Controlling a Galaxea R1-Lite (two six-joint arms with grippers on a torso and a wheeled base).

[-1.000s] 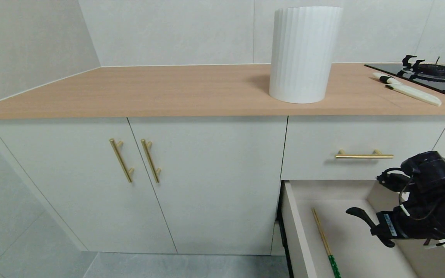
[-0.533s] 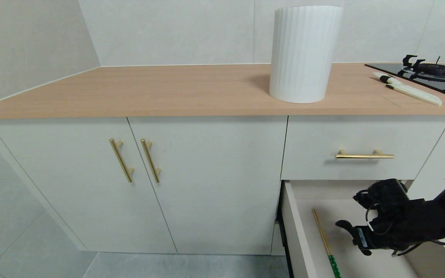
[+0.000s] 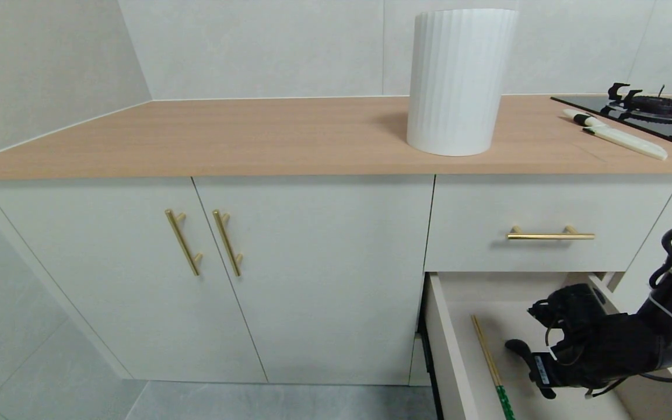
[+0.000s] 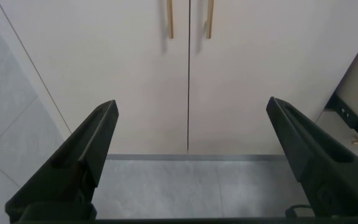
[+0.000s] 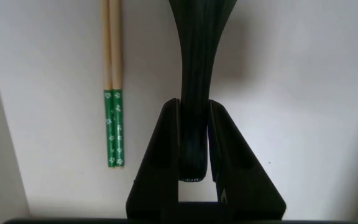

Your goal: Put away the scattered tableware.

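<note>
Right gripper (image 5: 194, 107) clamped on the narrow end of a black utensil (image 5: 197, 50), which we judge light, stiff and smooth; chopsticks (image 5: 112, 81) lie just beside it.

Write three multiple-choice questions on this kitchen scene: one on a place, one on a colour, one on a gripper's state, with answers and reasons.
1. The chopsticks lie: A in the open drawer; B beneath it; C leaning against its front.
2. Their patterned ends are: A red; B green; C blue.
3. The right gripper is: A open and empty; B shut on a black utensil; C shut on the chopsticks.
Answers: 1 A, they rest flat on the drawer's bottom; 2 B, the right wrist view shows green ends; 3 B, its fingers clamp the utensil.
</note>
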